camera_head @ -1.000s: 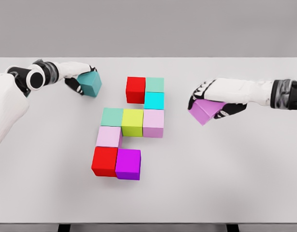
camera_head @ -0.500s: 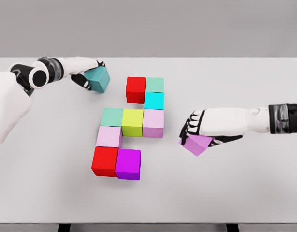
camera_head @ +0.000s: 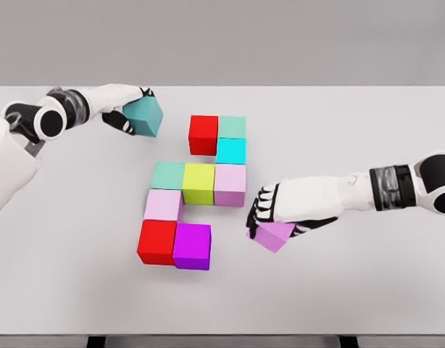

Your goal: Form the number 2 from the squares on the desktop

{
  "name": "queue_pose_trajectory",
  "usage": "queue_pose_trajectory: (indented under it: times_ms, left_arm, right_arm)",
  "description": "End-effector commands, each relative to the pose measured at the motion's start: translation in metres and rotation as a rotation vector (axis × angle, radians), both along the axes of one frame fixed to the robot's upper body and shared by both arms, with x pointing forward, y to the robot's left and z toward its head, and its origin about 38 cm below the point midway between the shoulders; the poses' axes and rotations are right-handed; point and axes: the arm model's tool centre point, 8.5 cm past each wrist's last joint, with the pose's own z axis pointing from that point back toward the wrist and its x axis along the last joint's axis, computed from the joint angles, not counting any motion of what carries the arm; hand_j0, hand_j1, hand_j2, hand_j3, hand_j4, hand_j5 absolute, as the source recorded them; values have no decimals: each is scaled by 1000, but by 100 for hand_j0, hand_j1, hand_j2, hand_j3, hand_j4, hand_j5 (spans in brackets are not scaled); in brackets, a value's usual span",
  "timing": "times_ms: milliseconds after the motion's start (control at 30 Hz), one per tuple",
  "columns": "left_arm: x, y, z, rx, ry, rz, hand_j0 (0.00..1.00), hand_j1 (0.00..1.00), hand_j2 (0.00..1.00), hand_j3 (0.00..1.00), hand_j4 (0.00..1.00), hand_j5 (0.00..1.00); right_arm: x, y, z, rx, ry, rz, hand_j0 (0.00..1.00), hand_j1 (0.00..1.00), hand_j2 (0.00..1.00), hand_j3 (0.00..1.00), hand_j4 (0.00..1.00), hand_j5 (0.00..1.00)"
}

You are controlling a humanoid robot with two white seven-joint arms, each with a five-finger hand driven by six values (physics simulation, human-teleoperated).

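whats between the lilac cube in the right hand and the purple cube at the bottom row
Nothing: in the head view only bare table separates the lilac cube, held in the right hand, from the purple cube.

Bright, even sim light; soft shadows, slight blur.

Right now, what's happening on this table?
Both hands are carrying cubes toward a partly built figure of coloured cubes on the white table. The left hand grips a teal cube left of the figure's top row. The right hand holds a violet cube low, just right of the purple cube at the bottom row's open end.
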Motion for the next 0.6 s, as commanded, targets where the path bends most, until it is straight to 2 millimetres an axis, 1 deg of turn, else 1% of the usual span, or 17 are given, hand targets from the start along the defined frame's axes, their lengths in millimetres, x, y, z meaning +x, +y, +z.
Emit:
queue_pose_trajectory:
  times_ms: [0,67,200,333,433,567]
  left_arm:
    - [-2,-2,7,-6,-12,28,42,42,42,42,42,42]
    - [-3,-5,11,-14,-14,59,42,42,42,42,42,42]
    - [-2,0,10,-20,5,142,43,43,43,43,43,43]
    - [-2,-1,10,-18,8,146,42,42,42,42,42,42]
    - [-3,-3,8,-45,29,141,42,42,42,42,42,42]
    - [-5,-9,-1,-37,53,121,42,42,42,42,42,42]
  right_arm:
    - [-5,9,-10,3,30,23,45,45,45,45,45,45]
    - [-9,13,-17,-8,48,39,45,45,45,45,45,45]
    - [-16,26,-27,-24,73,86,45,45,45,45,45,45]
    - [-16,26,-27,-28,73,87,45,45,45,45,45,45]
    - [-15,24,-27,-33,70,84,48,48,48,48,48,48]
    - [-8,27,-13,-30,29,88,48,48,48,48,48,48]
